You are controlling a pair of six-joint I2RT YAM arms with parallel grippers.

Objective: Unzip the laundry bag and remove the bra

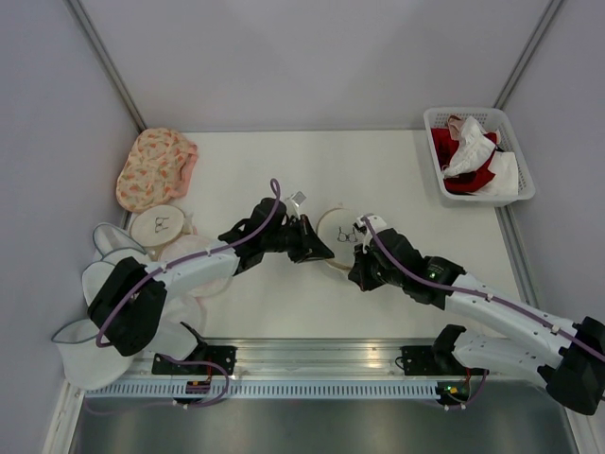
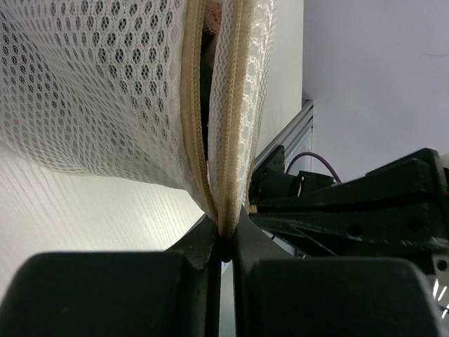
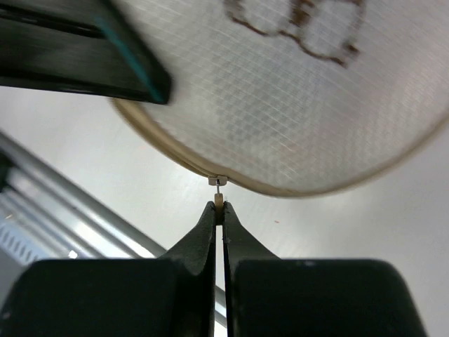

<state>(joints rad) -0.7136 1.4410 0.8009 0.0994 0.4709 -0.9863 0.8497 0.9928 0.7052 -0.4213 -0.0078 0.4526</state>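
Honeycomb-mesh laundry bag: L gripper pinches zip tape, R gripper pull-tab.

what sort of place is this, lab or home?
Likely a lab test cell: bare grey partition walls, aluminium mounting rail, staged laundry bag and clothes basket on a white table.

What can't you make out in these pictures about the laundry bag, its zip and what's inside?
Contents: left wrist view shows only a dark sliver through the zip opening; the laundry bag mesh hides the rest.
How far it is unzipped: cut off by that view's top edge; in the top view the left gripper covers the seam.
Zip pull: right wrist view, tiny, partly hidden in the right gripper.
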